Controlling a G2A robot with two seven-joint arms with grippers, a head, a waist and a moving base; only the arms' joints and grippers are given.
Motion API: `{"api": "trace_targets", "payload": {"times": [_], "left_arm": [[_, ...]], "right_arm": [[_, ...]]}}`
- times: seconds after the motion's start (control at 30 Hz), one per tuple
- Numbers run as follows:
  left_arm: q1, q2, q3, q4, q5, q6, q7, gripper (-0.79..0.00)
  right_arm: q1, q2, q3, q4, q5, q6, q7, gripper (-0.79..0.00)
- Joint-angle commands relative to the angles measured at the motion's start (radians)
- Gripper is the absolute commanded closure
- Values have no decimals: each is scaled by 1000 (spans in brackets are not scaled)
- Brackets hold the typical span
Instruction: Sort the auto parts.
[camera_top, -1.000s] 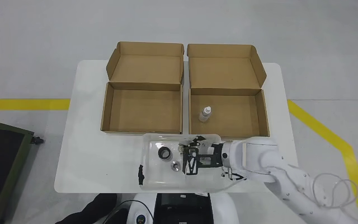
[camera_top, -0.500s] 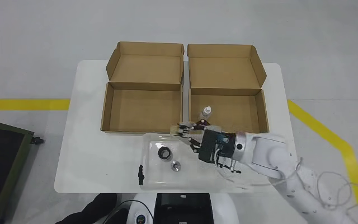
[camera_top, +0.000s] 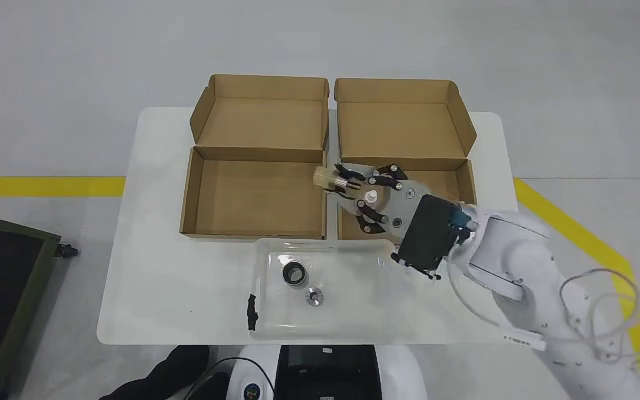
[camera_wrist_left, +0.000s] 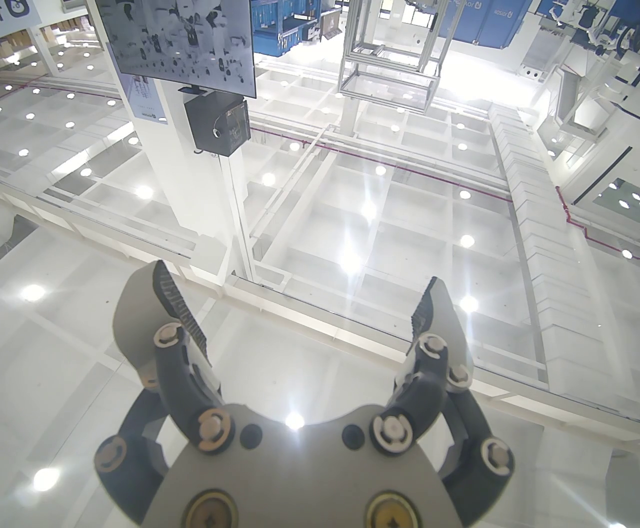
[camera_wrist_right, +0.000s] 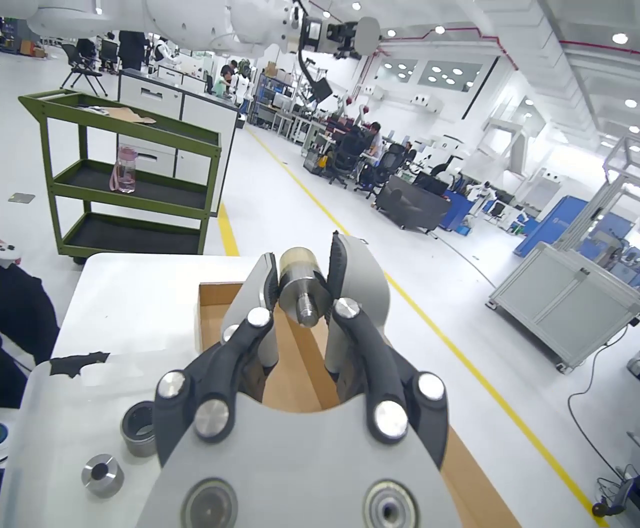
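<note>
Amber-capped steel stud (camera_top: 326, 178) pinched in the right gripper (camera_top: 340, 182), beyond the far edge of the clear tray (camera_top: 360, 300), over the wall shared by two cardboard boxes (camera_top: 255, 195). Long axis level, along that edge; right wrist view: thread faces the wrist. Ring (camera_top: 295, 272), disc (camera_top: 315, 296) in tray. Left gripper (camera_wrist_left: 295, 290) spread wide, facing ceiling.

Brushed-metal stud (camera_wrist_right: 300, 295) (translucent cap); cardboard box (camera_top: 255, 195).

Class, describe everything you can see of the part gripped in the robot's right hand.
The part is a short metal cylinder with a threaded stud at one end and a yellowish, translucent-looking cap at the other. The right hand clamps its sides, holding it in the air where the two cardboard boxes meet.
</note>
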Motion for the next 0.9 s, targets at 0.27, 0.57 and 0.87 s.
{"api": "trace_targets", "payload": {"times": [0.27, 0.57, 0.87], "left_arm": [[0, 0, 0, 0, 0, 0, 0, -785], [0, 0, 0, 0, 0, 0, 0, -785], [0, 0, 0, 0, 0, 0, 0, -785]], "right_arm": [[19, -12, 30, 36, -20, 2, -130, 0], [13, -16, 26, 103, -58, -88, -142, 0], [-60, 4, 64, 145, -83, -251, 43, 0]]}}
